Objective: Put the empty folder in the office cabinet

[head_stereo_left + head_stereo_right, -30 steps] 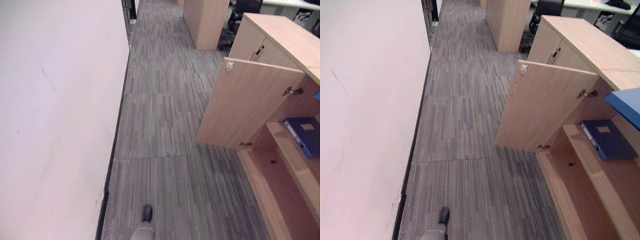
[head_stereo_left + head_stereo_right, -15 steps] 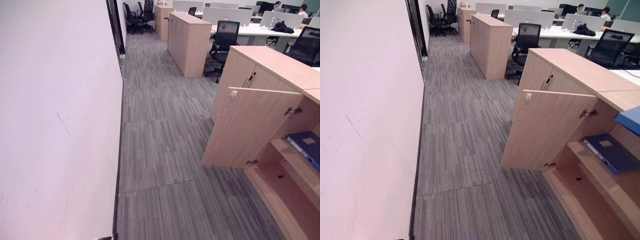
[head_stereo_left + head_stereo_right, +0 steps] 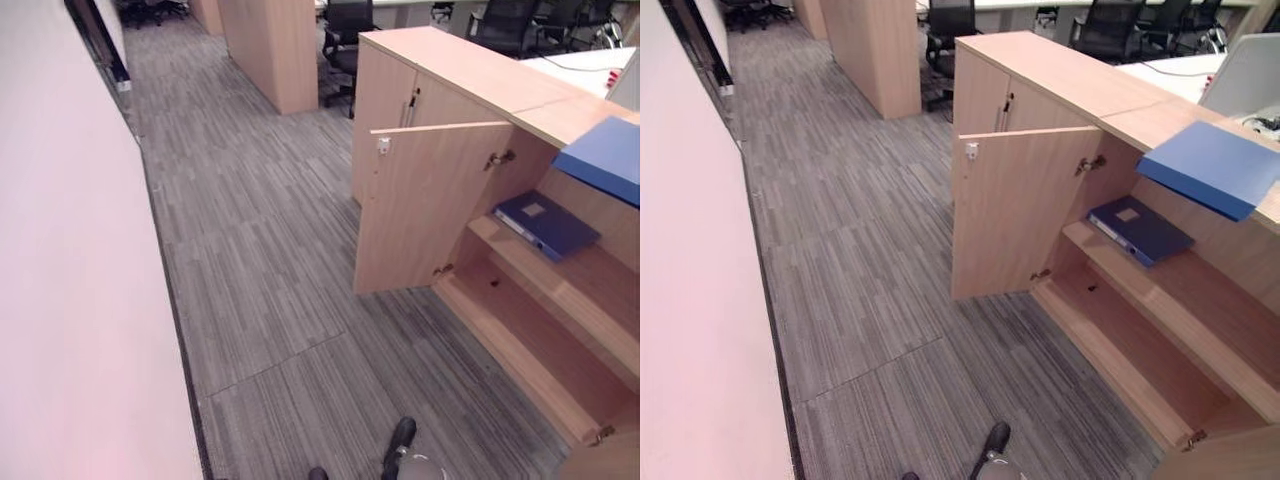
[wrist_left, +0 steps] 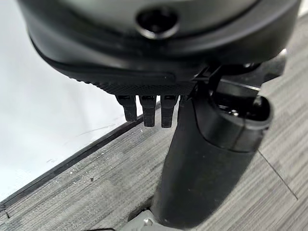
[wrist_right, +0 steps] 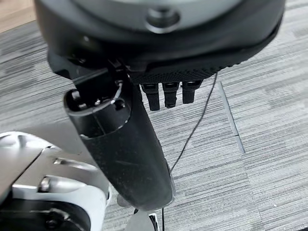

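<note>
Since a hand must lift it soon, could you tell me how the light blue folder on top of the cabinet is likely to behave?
The light blue folder looks thick and box-like, so probably stiff, though light. It seems to overhang the cabinet top's edge, so a push might slide or tip it off.

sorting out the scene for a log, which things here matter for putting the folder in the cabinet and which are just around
For the job:
light blue folder on the cabinet top
open cabinet, door swung out

Just around:
dark blue binder on the shelf
office chairs
far cabinet
</note>
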### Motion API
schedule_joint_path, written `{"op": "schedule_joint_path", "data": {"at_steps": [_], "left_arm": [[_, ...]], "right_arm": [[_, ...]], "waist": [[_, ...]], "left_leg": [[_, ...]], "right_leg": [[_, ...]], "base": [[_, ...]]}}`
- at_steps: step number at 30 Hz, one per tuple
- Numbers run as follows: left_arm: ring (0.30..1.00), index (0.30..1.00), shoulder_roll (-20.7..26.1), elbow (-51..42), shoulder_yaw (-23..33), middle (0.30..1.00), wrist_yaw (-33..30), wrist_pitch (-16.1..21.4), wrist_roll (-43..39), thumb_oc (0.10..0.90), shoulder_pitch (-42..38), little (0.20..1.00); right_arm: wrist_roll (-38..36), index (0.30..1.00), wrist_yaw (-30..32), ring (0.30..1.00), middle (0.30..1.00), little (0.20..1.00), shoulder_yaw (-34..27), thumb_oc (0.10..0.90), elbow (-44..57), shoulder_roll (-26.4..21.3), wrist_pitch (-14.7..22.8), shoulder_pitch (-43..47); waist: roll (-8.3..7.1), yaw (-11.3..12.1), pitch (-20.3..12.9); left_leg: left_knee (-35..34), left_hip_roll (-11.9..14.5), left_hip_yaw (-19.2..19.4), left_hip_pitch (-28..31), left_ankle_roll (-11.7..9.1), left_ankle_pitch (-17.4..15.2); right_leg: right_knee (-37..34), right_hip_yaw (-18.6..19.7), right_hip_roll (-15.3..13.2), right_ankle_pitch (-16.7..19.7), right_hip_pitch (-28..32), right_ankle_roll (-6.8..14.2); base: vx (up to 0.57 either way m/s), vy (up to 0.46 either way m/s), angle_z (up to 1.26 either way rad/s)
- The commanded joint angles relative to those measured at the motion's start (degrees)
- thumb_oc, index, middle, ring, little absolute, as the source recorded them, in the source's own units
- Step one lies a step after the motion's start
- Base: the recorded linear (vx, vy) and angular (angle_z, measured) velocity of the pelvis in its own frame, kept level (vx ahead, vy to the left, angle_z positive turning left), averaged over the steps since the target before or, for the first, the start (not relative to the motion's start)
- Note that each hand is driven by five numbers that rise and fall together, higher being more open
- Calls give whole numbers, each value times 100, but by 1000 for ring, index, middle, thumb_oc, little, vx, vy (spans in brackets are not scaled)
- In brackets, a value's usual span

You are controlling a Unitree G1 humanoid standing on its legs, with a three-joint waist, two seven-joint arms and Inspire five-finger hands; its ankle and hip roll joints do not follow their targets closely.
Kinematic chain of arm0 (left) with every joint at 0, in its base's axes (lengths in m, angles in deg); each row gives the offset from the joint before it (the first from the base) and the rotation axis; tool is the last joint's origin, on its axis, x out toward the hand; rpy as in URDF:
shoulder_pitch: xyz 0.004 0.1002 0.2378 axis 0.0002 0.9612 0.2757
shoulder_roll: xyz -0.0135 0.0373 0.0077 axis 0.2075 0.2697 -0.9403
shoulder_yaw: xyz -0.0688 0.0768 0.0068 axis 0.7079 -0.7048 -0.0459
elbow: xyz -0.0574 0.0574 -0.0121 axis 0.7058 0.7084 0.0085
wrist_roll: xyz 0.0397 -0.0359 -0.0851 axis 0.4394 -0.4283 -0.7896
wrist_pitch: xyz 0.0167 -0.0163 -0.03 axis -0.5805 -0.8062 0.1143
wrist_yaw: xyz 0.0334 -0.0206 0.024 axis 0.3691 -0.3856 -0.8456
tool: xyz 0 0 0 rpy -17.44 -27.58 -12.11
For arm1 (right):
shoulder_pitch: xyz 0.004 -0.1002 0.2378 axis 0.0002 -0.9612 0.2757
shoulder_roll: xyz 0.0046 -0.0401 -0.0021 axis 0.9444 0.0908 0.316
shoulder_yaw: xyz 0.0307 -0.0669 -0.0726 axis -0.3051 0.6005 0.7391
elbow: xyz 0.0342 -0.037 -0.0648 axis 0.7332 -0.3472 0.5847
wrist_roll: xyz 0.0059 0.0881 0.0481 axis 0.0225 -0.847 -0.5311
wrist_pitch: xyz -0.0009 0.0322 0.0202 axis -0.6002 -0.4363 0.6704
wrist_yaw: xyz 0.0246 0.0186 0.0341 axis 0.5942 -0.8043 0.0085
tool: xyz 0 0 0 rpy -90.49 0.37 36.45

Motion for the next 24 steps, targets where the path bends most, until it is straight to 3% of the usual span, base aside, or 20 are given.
{"op": "schedule_joint_path", "data": {"at_steps": [1, 4, 5, 6, 8, 12, 14, 15, 17, 20, 22, 23, 24], "left_arm": [[900, 900, 315, 245, 140, 900, -69, 91, 183, 800, -270, 900], [900, 900, 251, 277, 123, 900, -69, 85, 163, 800, -280, 900], [900, 900, 199, 284, 63, 900, -70, 93, 149, 800, -318, 900], [900, 900, 197, 283, 61, 900, -71, 92, 148, 800, -317, 900], [900, 900, 158, 224, -110, 900, -90, 102, 50, 800, -470, 900], [900, 900, 104, -232, -443, 900, -193, 214, -103, 800, -838, 900], [900, 900, 97, -361, -522, 900, -214, 228, -131, 800, -906, 900], [900, 900, 68, -636, -726, 900, -275, 290, -138, 800, -1091, 900], [900, 900, 51, -867, -880, 900, -321, 313, -88, 800, -1189, 900], [900, 900, 95, -1374, -1029, 900, -300, 341, -39, 800, -1188, 900], [900, 900, 197, -1901, -1051, 900, -235, 337, -123, 800, -1096, 900], [900, 900, 251, -2067, -1038, 900, -232, 361, -161, 800, -1064, 900], [900, 900, 305, -2339, -1064, 900, -151, 347, -221, 800, -1001, 900]], "right_arm": [[-139, 900, 5, 900, 900, 900, 114, 800, -202, -141, 35, 215], [-162, 900, 16, 900, 900, 900, 91, 800, -278, -163, 21, 232], [-244, 900, 32, 900, 900, 900, 36, 800, -334, -190, 30, 253], [-245, 900, 33, 900, 900, 900, 35, 800, -334, -193, 30, 253], [-497, 900, 92, 900, 900, 900, -97, 800, -367, -271, 69, 448], [-553, 900, 200, 900, 900, 900, -14, 800, -276, -242, 124, 493], [-565, 900, 223, 900, 900, 900, -3, 800, -248, -249, 132, 496], [-568, 900, 265, 900, 900, 900, 69, 800, -185, -260, 164, 513], [-576, 900, 279, 900, 900, 900, 114, 800, -136, -272, 177, 521], [-609, 900, 278, 900, 900, 900, 153, 800, -17, -305, 198, 506], [-581, 900, 266, 900, 900, 900, 188, 800, 66, -324, 195, 442], [-583, 900, 269, 900, 900, 900, 204, 800, 105, -361, 185, 420], [-534, 900, 228, 900, 900, 900, 240, 800, 121, -396, 163, 400]], "waist": [[-60, 17, -68], [-27, -16, -109], [76, -96, -134], [82, -91, -137], [225, -204, -133], [304, -345, -151], [319, -365, -150], [325, -426, -190], [340, -450, -240], [315, -456, -291], [214, -387, -257], [133, -303, -192], [-7, -184, -102]], "left_leg": [[-7, 290, -489, 717, -402, -1028], [-7, 473, -502, 842, -477, -1072], [-7, 775, -458, 969, -600, -1099], [-7, 780, -454, 969, -604, -1100], [214, 1163, -378, 910, -727, -998], [491, 1656, -309, 880, -1035, -152], [520, 1741, -323, 856, -1083, 13], [630, 1919, -330, 795, -1195, 492], [830, 2070, -295, 741, -1245, 813], [1553, 2279, -303, 583, -1231, 1295], [2361, 2400, -477, 330, -1112, 1520], [2802, 2309, -650, 58, -976, 1467], [3314, 2193, -969, -516, -771, 1097]], "right_leg": [[-500, -105, 409, 720, 99, -14], [-438, -153, 512, 700, 181, -117], [-30, -61, 513, 466, 21, -239], [-3, -58, 513, 444, 8, -242], [623, -19, 586, -11, -224, -476], [1190, -61, 710, -457, -337, -715], [1278, -49, 754, -541, -362, -764], [1318, -47, 899, -696, -386, -858], [1405, -16, 1026, -849, -422, -975], [1282, 129, 1328, -1084, -232, -1212], [1069, 287, 1569, -1205, 70, -1396], [941, 392, 1621, -1254, 246, -1461], [892, 586, 1603, -1280, 450, -1466]], "base": [[432, -267, -6], [365, -209, -4], [503, -268, 5], [567, -324, 10], [399, -242, -1], [362, -240, -6], [227, -183, 13], [240, -216, 5], [265, -237, -9], [223, -215, -48], [207, -223, -70], [199, -183, -88], [173, -97, -95]]}}
